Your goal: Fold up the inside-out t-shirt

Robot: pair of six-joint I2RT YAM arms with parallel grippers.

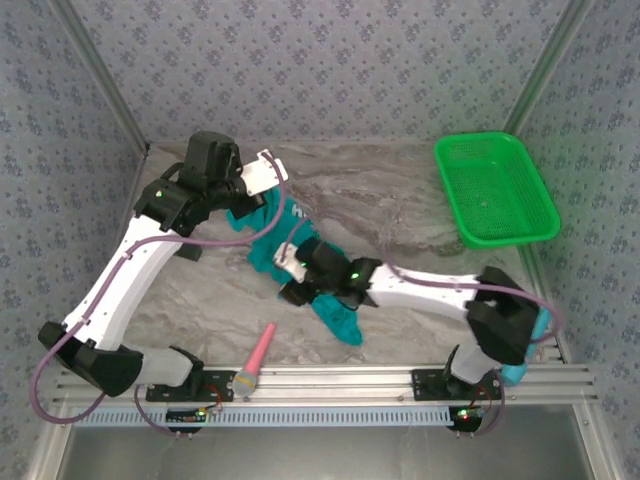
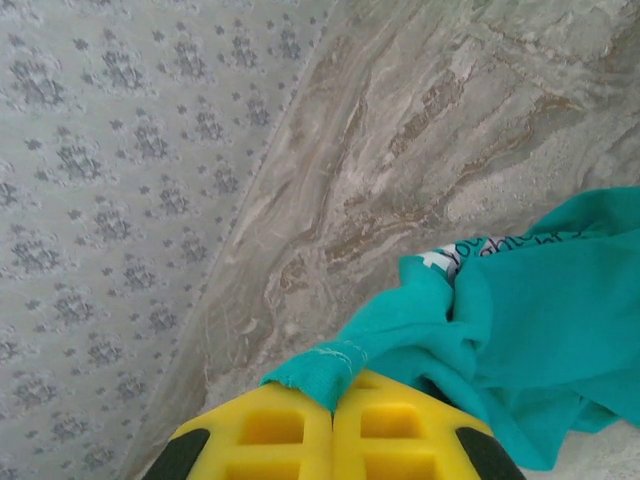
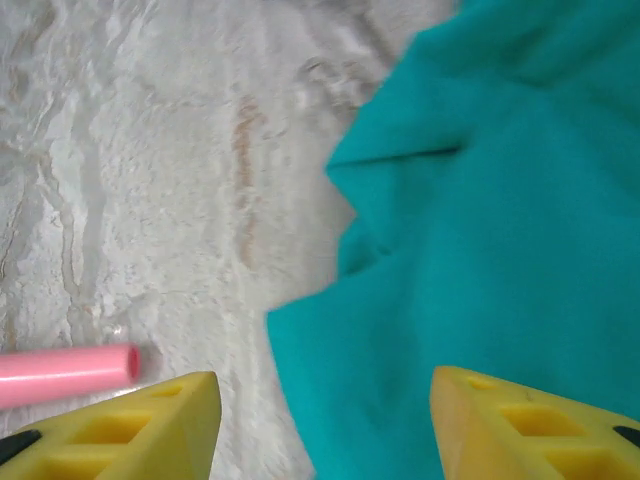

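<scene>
The inside-out t-shirt (image 1: 262,244) lies bunched in a crumpled teal strip on the middle of the marbled table (image 1: 400,200), running from the far left, near the left wrist, down toward the near edge, where a narrow end (image 1: 342,324) pokes out beneath the right arm. It is not spread flat; folds overlap along its whole length. In the left wrist view a white patch with lettering (image 2: 478,250) shows among the folds, possibly the neck tag or a print, though the cloth is too rumpled to tell which. The left gripper (image 2: 333,405) has its yellow fingers pressed together on a frayed-looking edge of the shirt, and the cloth hangs away from that pinch to the right. The right gripper (image 3: 320,425) is low over the middle of the shirt with its yellow fingers (image 3: 150,420) spread wide apart, one over bare table and the other over teal cloth, and nothing is clamped between them. Just beside its left finger lies a pink stick (image 3: 65,372), resting on the table near the front rail, apart from the shirt. A green plastic basket (image 1: 478,138) sits at the far right corner, well apart from the cloth.
</scene>
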